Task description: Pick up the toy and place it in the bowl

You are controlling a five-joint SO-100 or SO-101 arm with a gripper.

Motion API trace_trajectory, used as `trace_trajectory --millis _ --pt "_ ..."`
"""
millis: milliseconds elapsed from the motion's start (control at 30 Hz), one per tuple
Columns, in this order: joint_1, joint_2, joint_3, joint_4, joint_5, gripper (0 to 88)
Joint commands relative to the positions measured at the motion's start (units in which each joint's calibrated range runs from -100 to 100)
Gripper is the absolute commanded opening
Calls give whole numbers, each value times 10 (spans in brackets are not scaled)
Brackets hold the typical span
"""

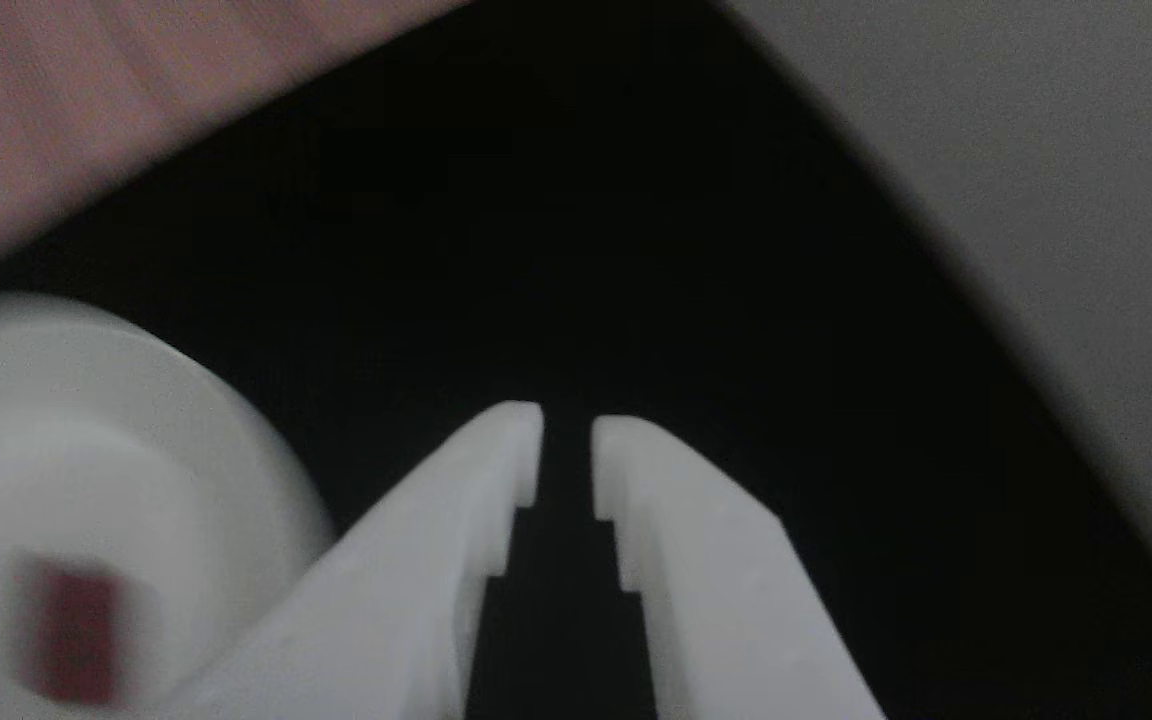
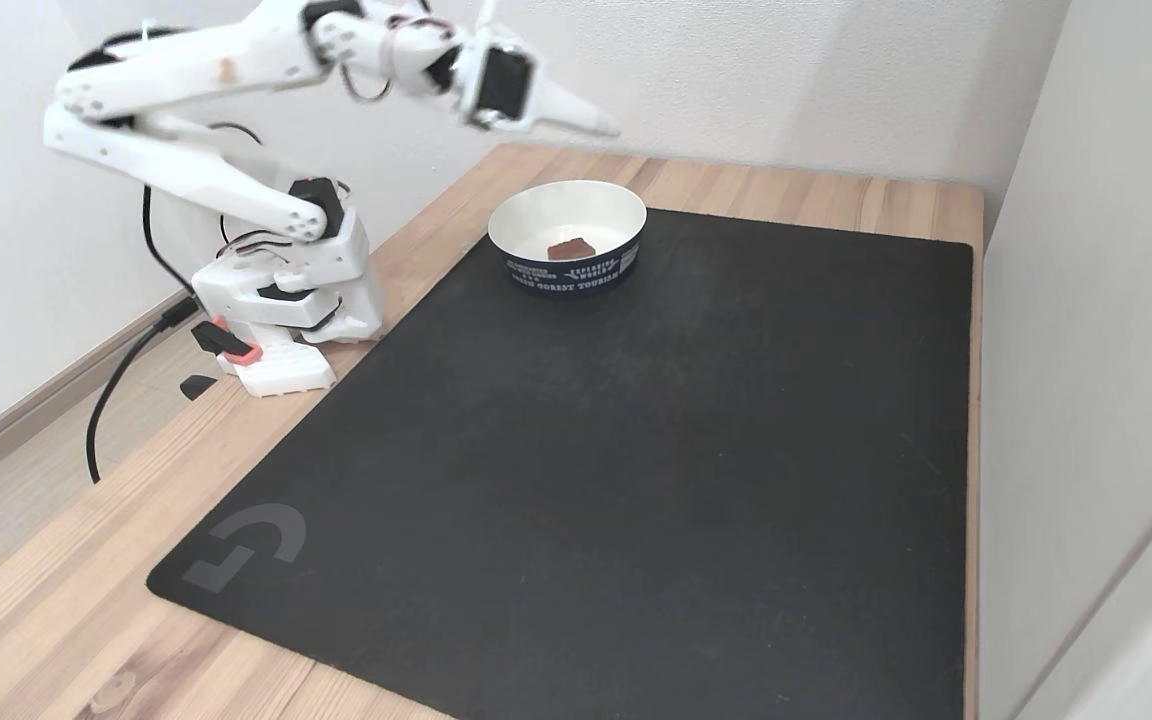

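One toy (image 2: 570,249): dull red, lying inside bowl, blurred at lower left in the other view (image 1: 71,640).
Bowl (image 2: 536,215): white inside, dark lettered band outside, resting on black mat (image 2: 636,450) near its far left corner in the fixed view.
Tool (image 1: 566,430): released, fingers (image 2: 601,127) slightly parted, nothing between them; raised above and behind bowl.
Surface (image 2: 56,600): light wood, under mat.
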Motion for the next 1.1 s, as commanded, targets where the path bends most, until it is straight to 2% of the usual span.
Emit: trace_trajectory --millis 0,33,167,333,667,800,1067 --pt "101 -96 54 -11 90 25" --pt "133 -138 89 -19 122 25" --pt "183 -266 228 -93 191 26" --pt "195 -416 382 -109 227 25" --pt "199 -456 398 28 351 25" --pt "199 -456 398 89 383 25" --pt "199 -456 398 193 389 29"
